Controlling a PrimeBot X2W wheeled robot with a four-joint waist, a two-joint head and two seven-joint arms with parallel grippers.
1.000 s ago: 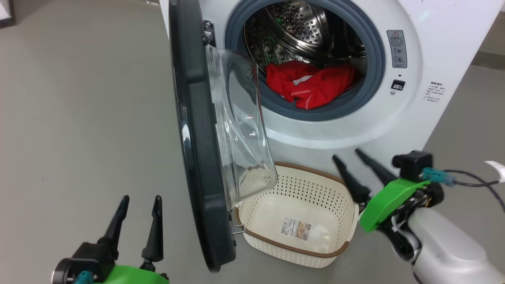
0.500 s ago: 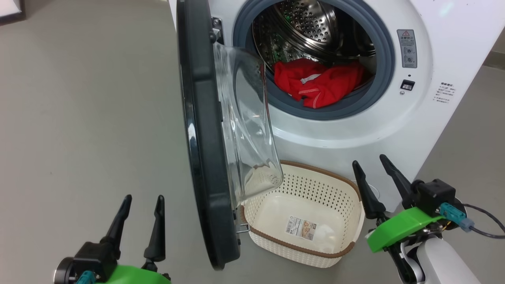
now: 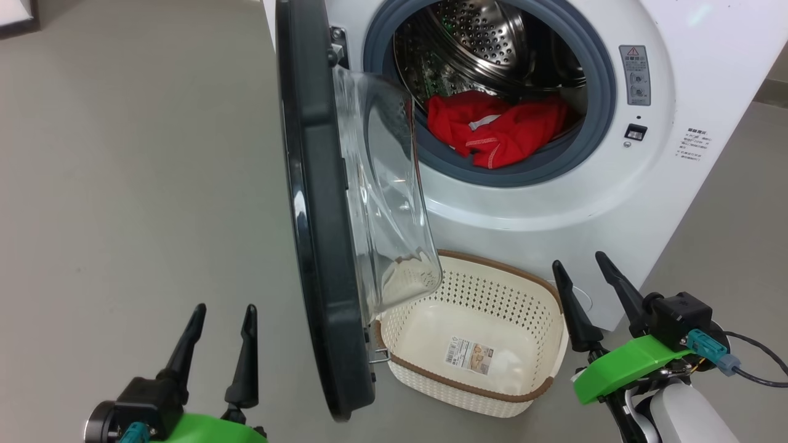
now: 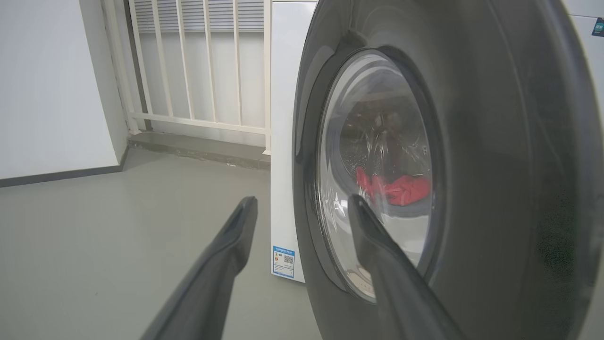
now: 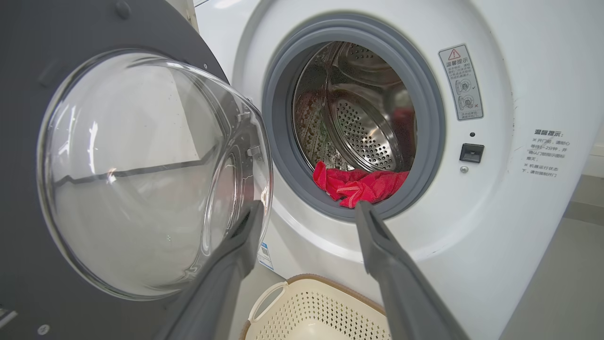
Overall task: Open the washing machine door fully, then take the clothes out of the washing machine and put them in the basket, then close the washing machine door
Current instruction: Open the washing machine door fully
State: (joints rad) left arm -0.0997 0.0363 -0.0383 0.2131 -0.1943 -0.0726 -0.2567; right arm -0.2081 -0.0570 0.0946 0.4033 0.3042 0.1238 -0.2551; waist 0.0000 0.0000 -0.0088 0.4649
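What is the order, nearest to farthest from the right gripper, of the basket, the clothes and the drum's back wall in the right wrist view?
From the right gripper:
1. basket, just below it on the floor.
2. clothes, ahead, at the drum's front lip.
3. drum's back wall, deep behind the clothes.

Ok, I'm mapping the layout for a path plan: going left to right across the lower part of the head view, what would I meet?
left pincer → washing machine door → basket → right pincer
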